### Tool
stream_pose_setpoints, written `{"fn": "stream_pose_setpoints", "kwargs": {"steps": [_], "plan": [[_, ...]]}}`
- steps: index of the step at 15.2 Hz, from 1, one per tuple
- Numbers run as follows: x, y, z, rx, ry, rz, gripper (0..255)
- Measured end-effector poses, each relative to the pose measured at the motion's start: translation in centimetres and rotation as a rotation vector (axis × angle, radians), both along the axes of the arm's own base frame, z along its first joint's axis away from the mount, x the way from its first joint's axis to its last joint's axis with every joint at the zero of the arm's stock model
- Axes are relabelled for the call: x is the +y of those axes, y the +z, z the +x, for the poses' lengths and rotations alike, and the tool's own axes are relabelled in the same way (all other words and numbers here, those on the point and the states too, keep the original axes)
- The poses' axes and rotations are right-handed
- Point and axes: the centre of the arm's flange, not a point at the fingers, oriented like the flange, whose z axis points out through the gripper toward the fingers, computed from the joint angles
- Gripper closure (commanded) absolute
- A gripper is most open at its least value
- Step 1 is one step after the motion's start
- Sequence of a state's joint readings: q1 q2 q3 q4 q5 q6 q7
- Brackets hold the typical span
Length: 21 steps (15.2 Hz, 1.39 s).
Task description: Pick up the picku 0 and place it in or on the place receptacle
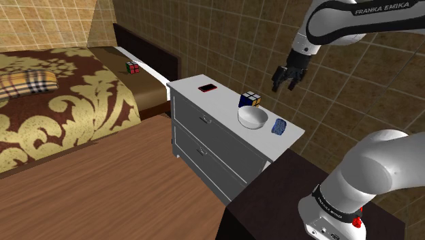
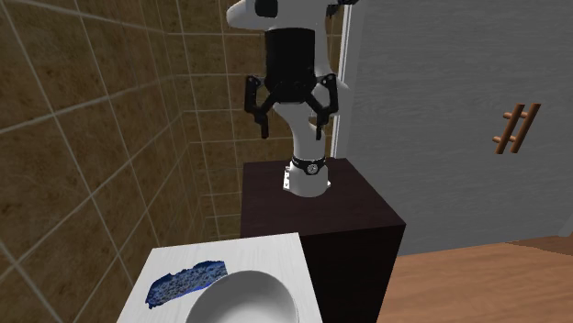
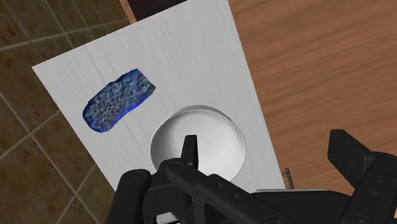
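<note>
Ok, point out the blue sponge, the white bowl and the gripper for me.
blue sponge [image 3: 119, 100], wrist view, middle of its top face.
white bowl [image 1: 253, 117], shoulder view, its bare inner surface.
gripper [image 2: 289, 134], second exterior view, midway between its open fingertips.

The white robot arm [image 1: 354, 17] is carrying grey lettering reading "FRANKA EMIKA" on its upper link, at about one o'clock in the shoulder view. The black band [image 1: 332, 206] around its lower joint, at five o'clock, is showing small white lettering too fine to read.
</note>
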<state>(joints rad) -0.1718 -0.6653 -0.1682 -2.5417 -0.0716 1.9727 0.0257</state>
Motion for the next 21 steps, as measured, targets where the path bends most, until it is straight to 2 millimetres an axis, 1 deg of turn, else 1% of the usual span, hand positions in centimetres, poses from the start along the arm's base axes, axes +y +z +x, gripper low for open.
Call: {"fn": "stream_pose_setpoints", "kwargs": {"steps": [3,4,12,18,20,21], "plan": [[-2.9,-3.0,0.4,-0.022,-0.103,0.016,0],[-3.7,-3.6,0.3,-0.030,-0.137,0.021,0],[-11.5,-11.3,-0.1,-0.090,-0.410,0.063,0],[-16.6,-17.1,-1.3,-0.135,-0.613,0.093,0],[-18.6,-19.0,-2.3,-0.150,-0.681,0.102,0],[-19.1,-20.0,-2.7,-0.157,-0.715,0.108,0]]}}
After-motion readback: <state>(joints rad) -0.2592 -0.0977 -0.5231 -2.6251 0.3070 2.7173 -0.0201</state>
